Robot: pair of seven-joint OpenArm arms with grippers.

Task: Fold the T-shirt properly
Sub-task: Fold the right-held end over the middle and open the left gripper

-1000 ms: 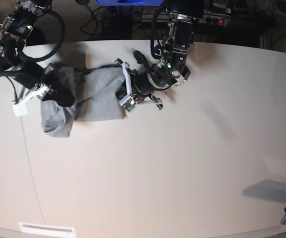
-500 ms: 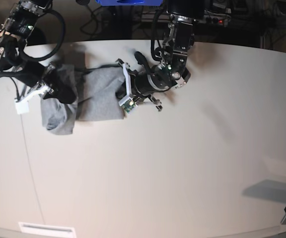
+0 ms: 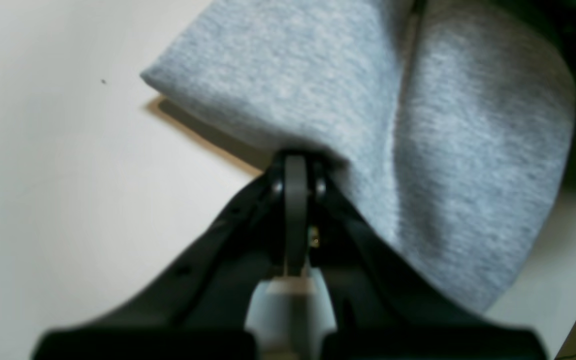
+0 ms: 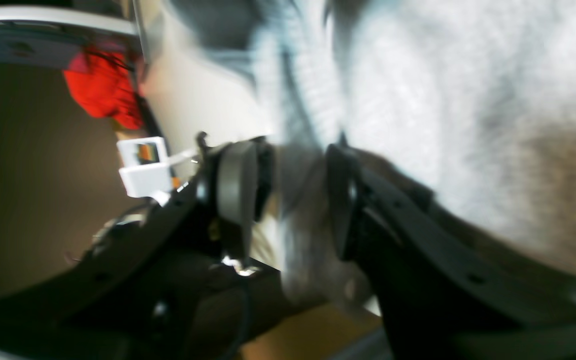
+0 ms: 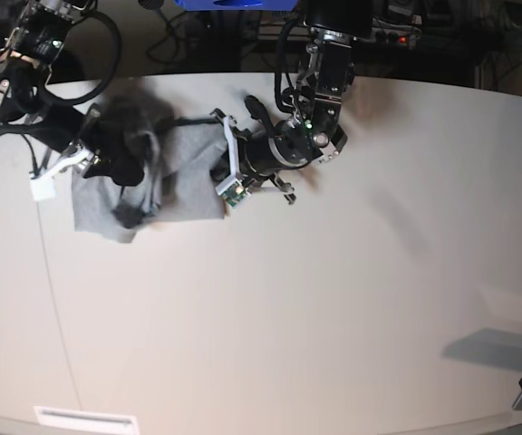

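1. Where the pale table (image 5: 288,308) lies bare in the foreground, nothing rests on it.
2. Farther back, the grey T-shirt (image 5: 184,177) lies bunched at the table's far left.
3. Left gripper (image 3: 295,157): jaws pressed together, clamped on the T-shirt's edge.
4. Right gripper (image 4: 293,200): jaws apart, blurred grey cloth between them; whether it is gripped cannot be told.

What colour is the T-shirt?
Light heather grey T-shirt, plain; shown best in the left wrist view.
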